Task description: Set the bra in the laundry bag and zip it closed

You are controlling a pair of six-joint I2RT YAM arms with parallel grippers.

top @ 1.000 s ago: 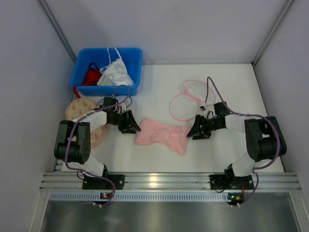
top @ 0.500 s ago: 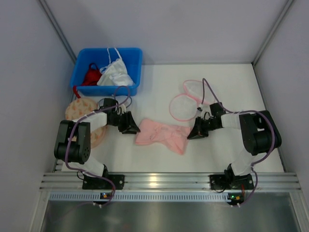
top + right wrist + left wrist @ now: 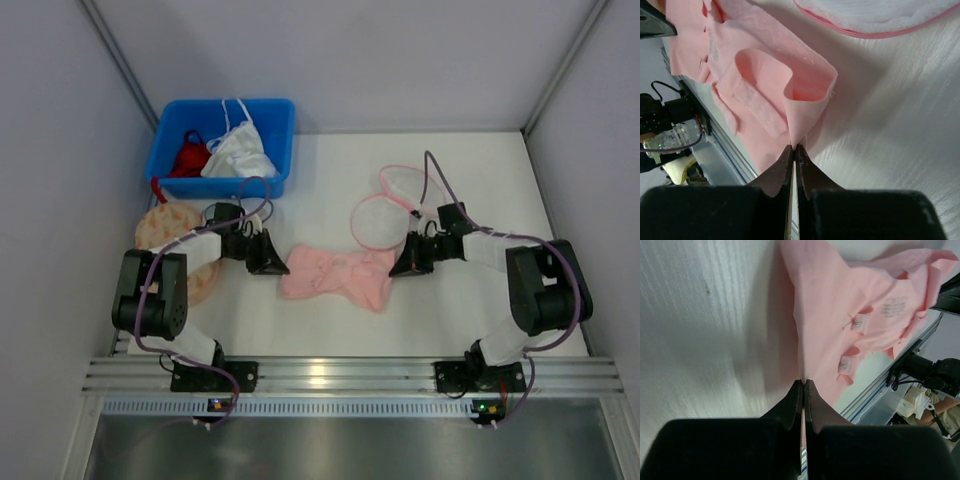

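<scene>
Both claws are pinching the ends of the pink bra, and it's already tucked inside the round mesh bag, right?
Not inside. The bra lies on the table, in front of the laundry bag, as the top view shows. The left gripper and right gripper do each pinch one end of it.

The white desk (image 3: 480,310) fills the middle of the top view, and the wrist views show its surface finely ribbed. A blue bin (image 3: 215,187) stands on it at the upper left. Just below the bin, at the left edge, lies a round beige patterned pouch (image 3: 160,225), partly hidden. The pink bra (image 3: 335,277) lies crosswise at the centre. The bag (image 3: 378,222), two joined mesh discs with pink rims, lies flat to the upper right of the bra, with a strip of bare desk between them.
</scene>
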